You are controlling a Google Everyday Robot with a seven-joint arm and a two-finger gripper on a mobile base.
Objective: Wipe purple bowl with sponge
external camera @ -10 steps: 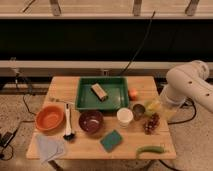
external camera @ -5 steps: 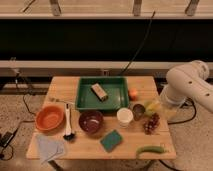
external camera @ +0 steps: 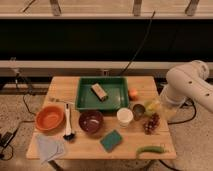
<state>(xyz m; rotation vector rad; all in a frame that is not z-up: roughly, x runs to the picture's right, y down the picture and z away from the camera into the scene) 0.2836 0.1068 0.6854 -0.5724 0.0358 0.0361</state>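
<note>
The purple bowl (external camera: 91, 121) is glossy dark maroon and stands upright on the wooden table (external camera: 85, 150), in front of the green tray. The teal-green sponge (external camera: 111, 140) lies flat on the table just right of and in front of the bowl, apart from it. My white arm (external camera: 187, 85) hangs over the table's right edge. My gripper (external camera: 161, 103) is raised well above the table at that edge beside the yellow item, far right of both the bowl and the sponge, and mostly hidden by the arm.
A green tray (external camera: 116, 102) holds a tan block (external camera: 99, 91). An orange bowl (external camera: 49, 118), a white spoon (external camera: 68, 122) and a light blue cloth (external camera: 49, 147) are at the left. A white cup (external camera: 124, 116), a dark can (external camera: 137, 110), grapes (external camera: 151, 123), an orange fruit (external camera: 133, 93) and a green chili (external camera: 150, 149) are at the right.
</note>
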